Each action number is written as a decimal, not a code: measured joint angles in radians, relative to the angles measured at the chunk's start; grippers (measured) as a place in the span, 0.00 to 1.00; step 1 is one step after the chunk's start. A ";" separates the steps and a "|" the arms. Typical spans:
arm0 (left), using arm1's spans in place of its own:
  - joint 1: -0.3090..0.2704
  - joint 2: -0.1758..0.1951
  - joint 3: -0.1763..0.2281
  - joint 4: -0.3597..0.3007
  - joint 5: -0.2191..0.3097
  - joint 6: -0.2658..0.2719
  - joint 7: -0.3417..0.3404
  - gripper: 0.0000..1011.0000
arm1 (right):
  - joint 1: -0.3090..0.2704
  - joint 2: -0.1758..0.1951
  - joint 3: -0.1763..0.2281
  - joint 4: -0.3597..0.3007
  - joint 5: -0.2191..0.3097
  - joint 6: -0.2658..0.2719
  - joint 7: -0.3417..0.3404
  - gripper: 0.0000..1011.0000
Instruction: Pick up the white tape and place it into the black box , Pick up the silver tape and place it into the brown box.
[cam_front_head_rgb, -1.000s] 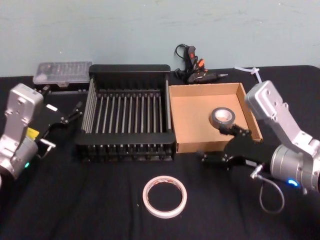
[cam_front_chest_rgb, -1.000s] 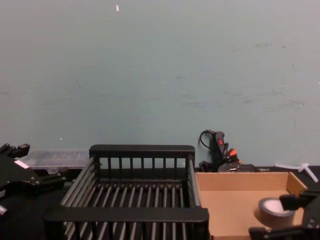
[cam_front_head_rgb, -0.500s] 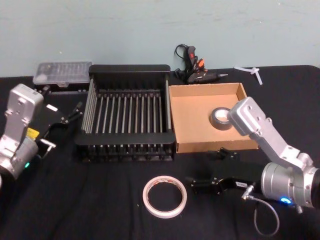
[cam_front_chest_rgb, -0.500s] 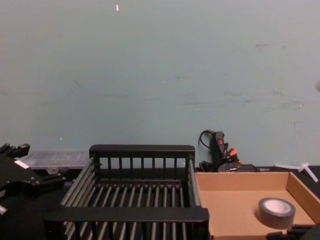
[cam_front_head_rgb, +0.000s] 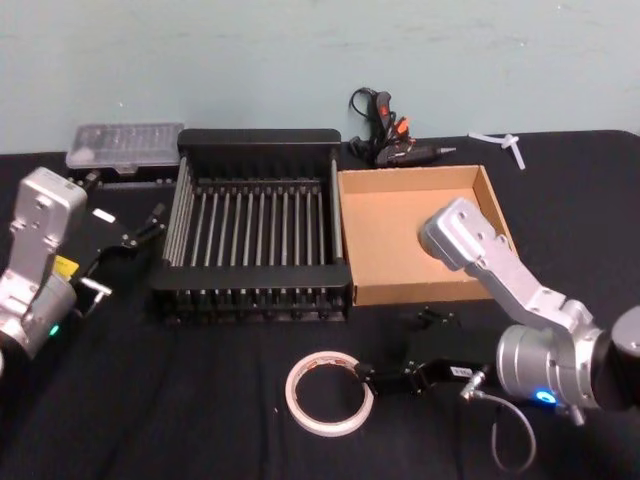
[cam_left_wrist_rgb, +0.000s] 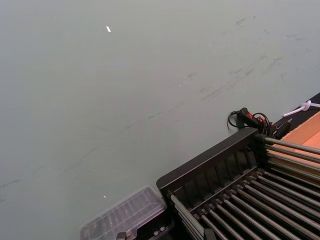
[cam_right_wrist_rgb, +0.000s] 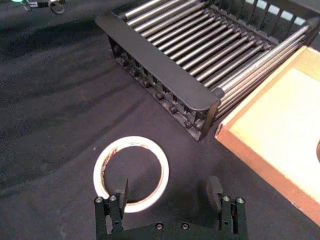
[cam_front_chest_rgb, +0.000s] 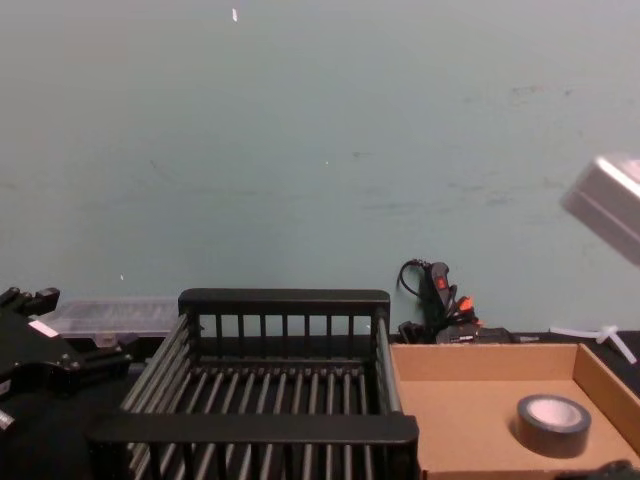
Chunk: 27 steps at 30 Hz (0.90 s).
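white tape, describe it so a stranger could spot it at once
In front of the black box, on the dark cloth, lies the white tape, flat, with the right claw at its edge. It is white with reddish marks inside; the silver tape sits in the brown box.

Right end effector — fingers apart

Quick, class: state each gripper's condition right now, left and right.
Left gripper: open, empty, parked left of the black box.
Right gripper: open, empty, one finger over the white tape.
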 joint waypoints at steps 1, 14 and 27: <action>0.000 0.000 0.000 0.000 0.000 0.000 0.000 0.99 | 0.005 -0.002 -0.004 0.003 0.000 0.006 -0.002 0.99; 0.000 0.000 0.000 0.000 0.000 0.000 0.000 0.99 | 0.074 -0.042 -0.054 0.068 -0.007 0.092 -0.026 0.99; 0.000 0.000 0.000 0.000 0.000 0.000 0.000 0.99 | 0.125 -0.101 -0.092 0.133 -0.057 0.153 -0.038 0.99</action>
